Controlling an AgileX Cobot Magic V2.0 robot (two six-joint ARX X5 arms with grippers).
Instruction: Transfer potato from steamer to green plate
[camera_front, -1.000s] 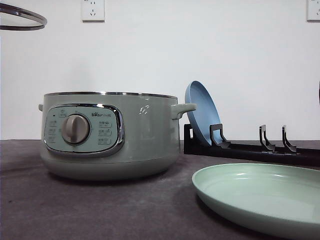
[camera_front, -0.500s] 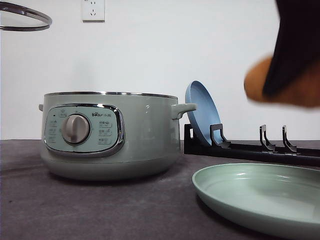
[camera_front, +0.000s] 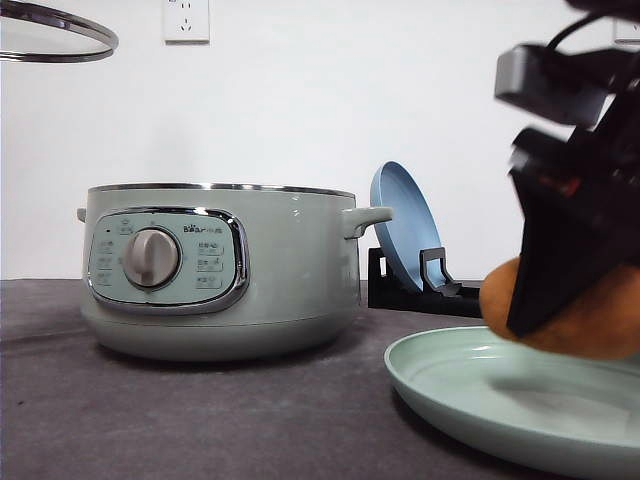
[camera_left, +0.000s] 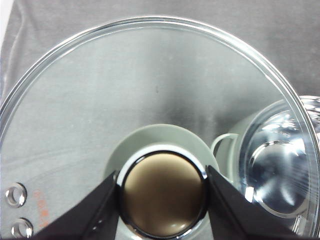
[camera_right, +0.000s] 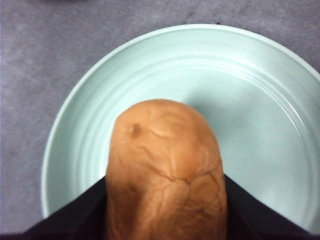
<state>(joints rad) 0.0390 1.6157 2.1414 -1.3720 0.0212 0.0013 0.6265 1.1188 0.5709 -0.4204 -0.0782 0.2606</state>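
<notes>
The potato (camera_right: 165, 175), orange-brown and oblong, is clamped between the black fingers of my right gripper (camera_right: 166, 222), which is shut on it. It hangs just above the green plate (camera_right: 250, 105), over the plate's inner area. In the front view the potato (camera_front: 605, 320) and right gripper (camera_front: 562, 285) sit low at the right, over the green plate (camera_front: 450, 395). The sage-green steamer (camera_front: 220, 270) stands uncovered at the left. My left gripper (camera_left: 162, 200) is shut on the knob of the glass lid (camera_left: 100, 95), held high at the left, and the steamer (camera_left: 280, 165) shows through the glass.
A blue plate (camera_front: 400, 225) leans in a black dish rack (camera_front: 440, 290) behind the green plate, right of the steamer's side handle. The lid's rim (camera_front: 60, 30) shows at the top left. Grey cloth (camera_front: 200, 420) covers the table in front of the steamer.
My right gripper has come down from the upper right with the potato to just above the green plate. The lid's rim has drifted slightly right.
</notes>
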